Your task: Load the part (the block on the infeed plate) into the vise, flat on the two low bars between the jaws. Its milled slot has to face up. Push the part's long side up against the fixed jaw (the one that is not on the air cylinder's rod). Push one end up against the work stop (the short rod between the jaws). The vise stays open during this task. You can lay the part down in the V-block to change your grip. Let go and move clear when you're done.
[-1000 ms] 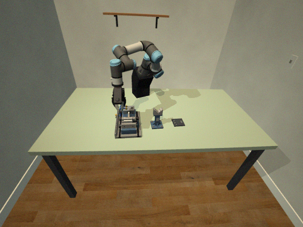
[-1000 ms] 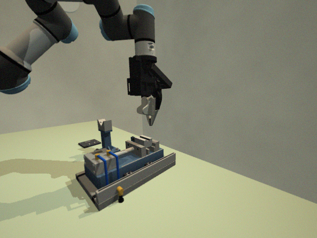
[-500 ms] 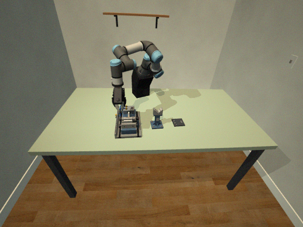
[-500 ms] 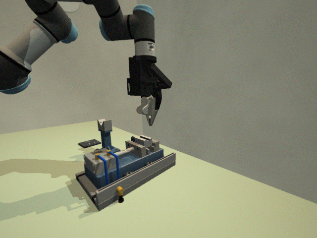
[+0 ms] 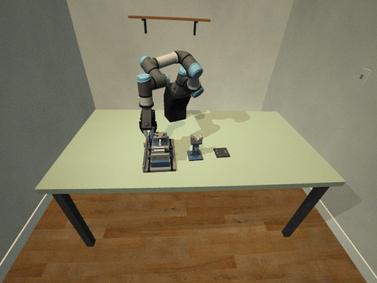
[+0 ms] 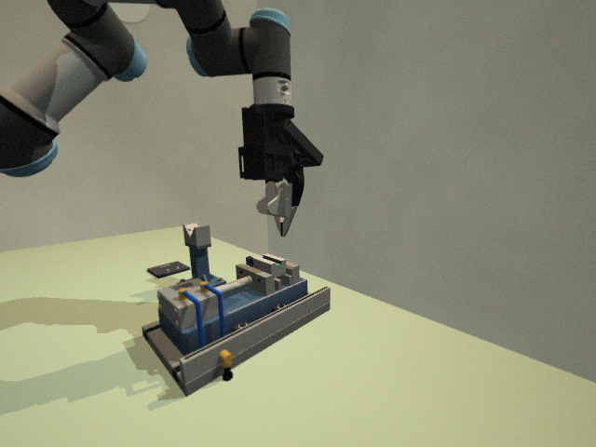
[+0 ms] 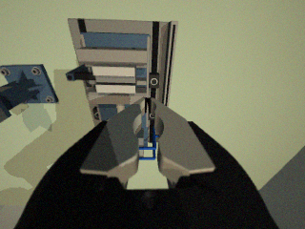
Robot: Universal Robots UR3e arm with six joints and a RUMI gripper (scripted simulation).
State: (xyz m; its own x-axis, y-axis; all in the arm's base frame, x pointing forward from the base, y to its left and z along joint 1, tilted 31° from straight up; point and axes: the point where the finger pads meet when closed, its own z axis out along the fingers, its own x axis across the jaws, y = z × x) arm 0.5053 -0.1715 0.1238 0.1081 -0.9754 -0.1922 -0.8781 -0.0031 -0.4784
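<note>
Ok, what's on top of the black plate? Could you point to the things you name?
The black plate (image 5: 220, 152) (image 6: 167, 269) has small pale spots on top, nothing bigger. What's underneath can't be seen, because the plate covers it.

Floor (image 5: 194, 234) = wood, matt (tabletop (image 5: 115, 128) (image 6: 385, 385) (image 7: 238, 72) smooth, w/o gloss).

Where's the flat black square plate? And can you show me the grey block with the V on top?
Flat black square plate (image 5: 221, 152) (image 6: 167, 269): top and exterior views, on its upper face.
Grey, metal-looking V-block (image 5: 196, 141) (image 6: 202, 237): top and exterior views, on its side below the notch.
</note>
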